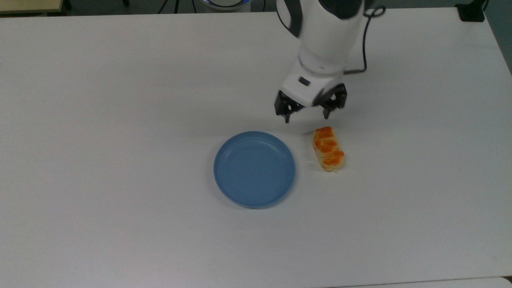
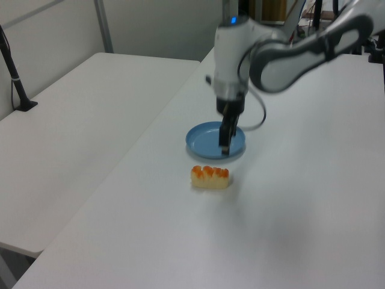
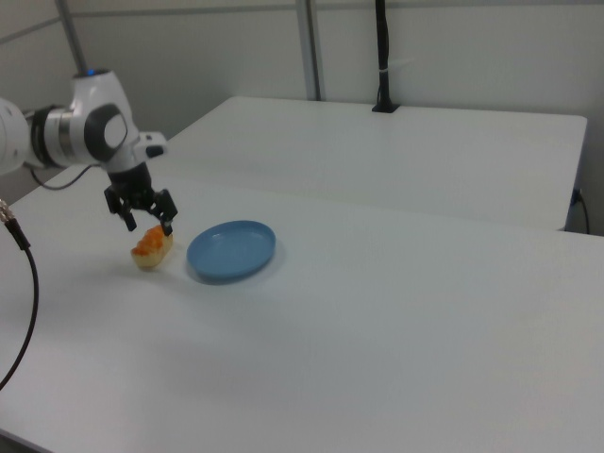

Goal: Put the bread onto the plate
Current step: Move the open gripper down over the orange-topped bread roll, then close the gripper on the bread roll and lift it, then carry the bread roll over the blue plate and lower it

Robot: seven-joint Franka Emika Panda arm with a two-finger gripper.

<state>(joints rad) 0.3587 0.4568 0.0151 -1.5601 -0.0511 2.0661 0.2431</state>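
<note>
The bread [image 1: 328, 149], a pale-tan bun with three orange-brown lumps, lies flat on the white table just off the top view's right side of the light-blue plate [image 1: 254, 169]. The plate holds nothing. My gripper [image 1: 306, 118] is open and hangs just beyond the bread's far end, above the table, with nothing between its fingers. In the left view the gripper [image 2: 225, 147] stands in front of the plate [image 2: 201, 139], behind the bread [image 2: 210, 177]. In the right view the gripper [image 3: 149, 227] hovers right over the bread [image 3: 151, 248], beside the plate [image 3: 231, 250].
A black cable [image 1: 364, 40] trails from the arm. A black post base [image 1: 472, 12] sits at the table's far right corner in the top view. A second white table [image 2: 78, 120] adjoins, with a black pole [image 2: 15, 78] on it.
</note>
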